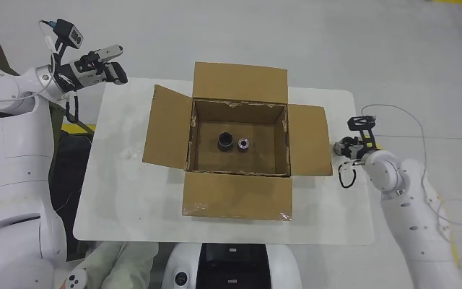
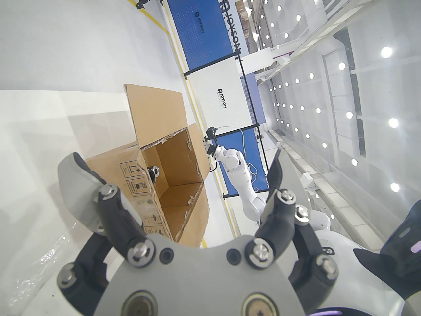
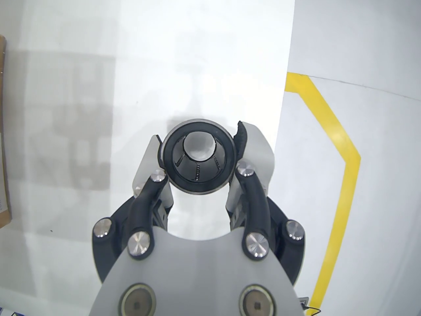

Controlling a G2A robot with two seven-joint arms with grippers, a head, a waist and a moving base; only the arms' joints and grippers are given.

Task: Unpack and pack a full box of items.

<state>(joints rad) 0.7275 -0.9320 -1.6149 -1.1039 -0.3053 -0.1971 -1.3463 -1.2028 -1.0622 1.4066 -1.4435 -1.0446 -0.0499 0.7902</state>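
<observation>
An open cardboard box (image 1: 240, 137) stands mid-table with all its flaps folded out. On its floor lie a black cylinder (image 1: 225, 141) and a smaller metal ring (image 1: 242, 144). My right gripper (image 1: 346, 149) hovers just past the box's right flap. In the right wrist view this gripper (image 3: 199, 143) is shut on a black hollow bearing (image 3: 199, 156), held above the white table. My left gripper (image 1: 114, 63) is raised beyond the table's far left corner. Its wrist view shows the left gripper (image 2: 177, 175) open with nothing between the fingers, and the box (image 2: 171, 166) lies ahead of it.
The white table (image 1: 115, 188) has bare room on both sides of the box. A scrap of clear film (image 1: 131, 153) lies left of the left flap. The table's right edge (image 3: 285, 100) is close to my right gripper, with a yellow floor line (image 3: 338, 152) beyond.
</observation>
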